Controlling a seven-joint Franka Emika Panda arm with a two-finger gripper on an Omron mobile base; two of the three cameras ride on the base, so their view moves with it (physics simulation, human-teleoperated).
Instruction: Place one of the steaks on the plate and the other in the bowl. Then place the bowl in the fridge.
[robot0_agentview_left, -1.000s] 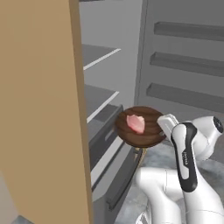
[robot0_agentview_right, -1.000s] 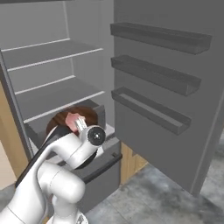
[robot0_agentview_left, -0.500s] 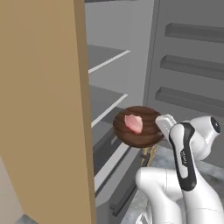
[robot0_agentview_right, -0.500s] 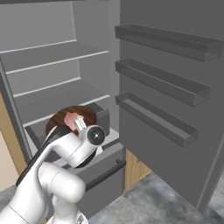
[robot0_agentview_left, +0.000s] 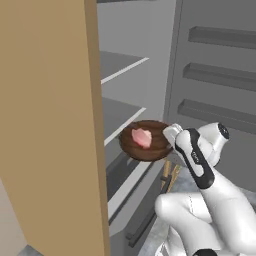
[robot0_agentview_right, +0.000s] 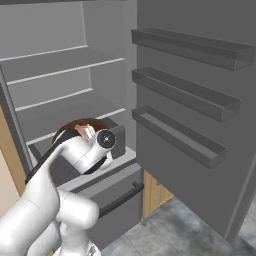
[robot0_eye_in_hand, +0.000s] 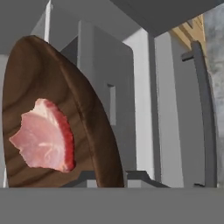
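Note:
The dark brown bowl (robot0_agentview_left: 155, 149) hangs level in front of the open fridge (robot0_agentview_left: 126, 106), just below its lower shelf edge. A pale pink steak (robot0_agentview_left: 141, 136) lies inside it. My gripper (robot0_agentview_left: 172, 135) is shut on the bowl's right rim. In the hand view the bowl (robot0_eye_in_hand: 89, 109) fills the left side with the steak (robot0_eye_in_hand: 44, 142) in it, and the gripper (robot0_eye_in_hand: 110, 178) clamps its rim at the bottom. From the right base view the bowl (robot0_agentview_right: 67, 130) peeks out behind my wrist.
A tan wood panel (robot0_agentview_left: 47, 125) stands close on the left. The open door with three racks (robot0_agentview_right: 186, 90) is on the right. Grey shelves (robot0_agentview_right: 65, 70) run across the fridge, and a drawer with a bar handle (robot0_agentview_right: 117, 197) sits below the bowl.
Both base views have shifted, so the camera has moved at the fridge. The bowl with the steak stays in my grip at about the same place ahead of me.

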